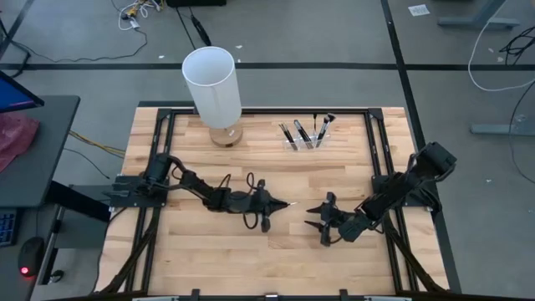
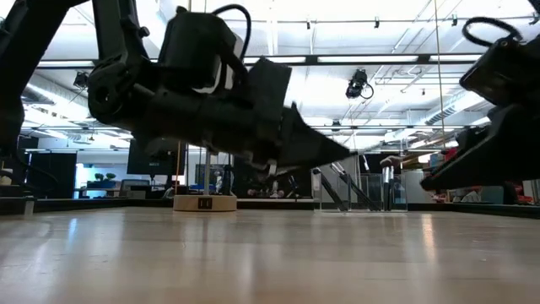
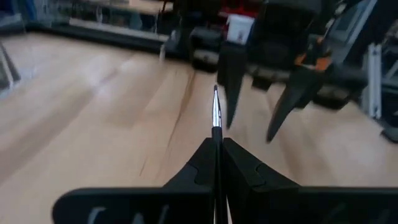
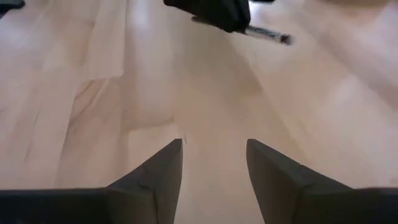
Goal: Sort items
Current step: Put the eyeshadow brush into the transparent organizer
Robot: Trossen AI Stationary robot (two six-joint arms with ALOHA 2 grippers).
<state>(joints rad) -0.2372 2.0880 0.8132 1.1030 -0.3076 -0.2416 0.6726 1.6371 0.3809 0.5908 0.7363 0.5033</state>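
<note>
Left gripper [image 1: 279, 205] clamping brush [image 3: 216, 115]; brushes [image 1: 306, 132] in clear holder [image 1: 301, 144]

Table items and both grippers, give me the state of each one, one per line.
Left gripper: shut on a brush, mid-table.
Brush: held level, tip pointing toward the right gripper.
Right gripper: open, empty, low over the wood.
Clear holder: upright, several brushes standing inside.
White cylinder: upright on its base.

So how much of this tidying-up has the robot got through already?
Several brushes already stand in the small clear holder by the tall white cylinder. The left hand is shut on one more thin brush, pointed toward the open, empty right hand. No other loose brushes show on the table, so this may be among the last.
</note>
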